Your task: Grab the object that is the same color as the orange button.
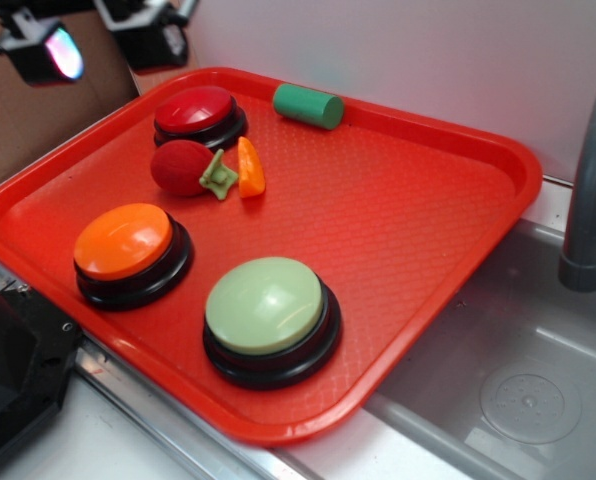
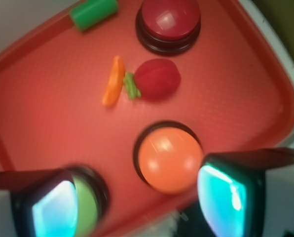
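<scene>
A red plastic tray [image 1: 408, 200] is sitting on a steel counter beside a sink basin [image 1: 518, 370], with a grey faucet pipe [image 1: 590, 190] rising at the right edge and a pale wall behind. That is all the exterior view is giving of the room; the wrist view is showing only tray and a sliver of counter.

The gripper [image 2: 139, 205] is hanging above the near end of the tray, its two fingers [image 2: 226, 197] glowing teal at the bottom of the wrist view, spread wide with nothing between them. In the exterior view it is showing only as dark blocks in the top-left corner [image 1: 93, 40], but the jaw gap is readable from both cameras.

Right between those fingers, below them, the orange button [image 2: 169, 158] is sitting on its black base. The pale green button [image 1: 266, 305] is half hidden behind the left finger in the wrist view, while the exterior view is showing it whole.

Further out, the small orange wedge [image 2: 113, 81] is lying flat mid-tray, touching the green stem of the fuzzy red ball [image 2: 158, 78]. Beyond them the red button [image 1: 196, 110] is standing near the far rim, and the green cylinder [image 1: 308, 105] is lying on its side just beside that rim.
</scene>
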Tool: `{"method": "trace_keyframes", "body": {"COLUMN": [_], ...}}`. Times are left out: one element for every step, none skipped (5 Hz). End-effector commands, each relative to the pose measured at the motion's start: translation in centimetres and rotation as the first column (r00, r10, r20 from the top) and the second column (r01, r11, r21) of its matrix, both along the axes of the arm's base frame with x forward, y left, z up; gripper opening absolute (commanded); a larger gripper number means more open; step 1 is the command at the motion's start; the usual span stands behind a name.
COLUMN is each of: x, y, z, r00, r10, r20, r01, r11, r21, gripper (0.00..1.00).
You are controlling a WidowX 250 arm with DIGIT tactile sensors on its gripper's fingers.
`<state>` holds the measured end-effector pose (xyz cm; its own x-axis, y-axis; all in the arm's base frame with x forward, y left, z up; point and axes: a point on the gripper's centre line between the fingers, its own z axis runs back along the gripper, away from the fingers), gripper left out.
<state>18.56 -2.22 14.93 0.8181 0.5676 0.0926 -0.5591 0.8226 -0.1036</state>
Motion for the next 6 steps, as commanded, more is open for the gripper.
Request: {"method": "trace_keyframes", "body": {"x": [5.2, 6.6, 7.7, 8.3, 8.8, 8.8], "y": [-1.7, -1.5, -1.2, -0.5, 0.0, 0.2], "z": [-6.9, -9.5, -10.7, -11.3, -11.7, -12.0], "r00": [0.99, 0.98, 0.972, 0.968, 0.957, 0.949], "r10": [0.139, 0.2, 0.234, 0.25, 0.287, 0.309], "r20": [0.01, 0.006, -0.022, -0.027, -0.037, -0.065], "r01": [-0.139, -0.2, -0.234, -0.25, -0.286, -0.308], "r11": [0.99, 0.98, 0.972, 0.968, 0.958, 0.951], "r21": [-0.014, 0.006, -0.001, 0.017, 0.026, 0.029], "gripper": [1.0, 1.0, 1.0, 1.0, 1.0, 0.93]}}
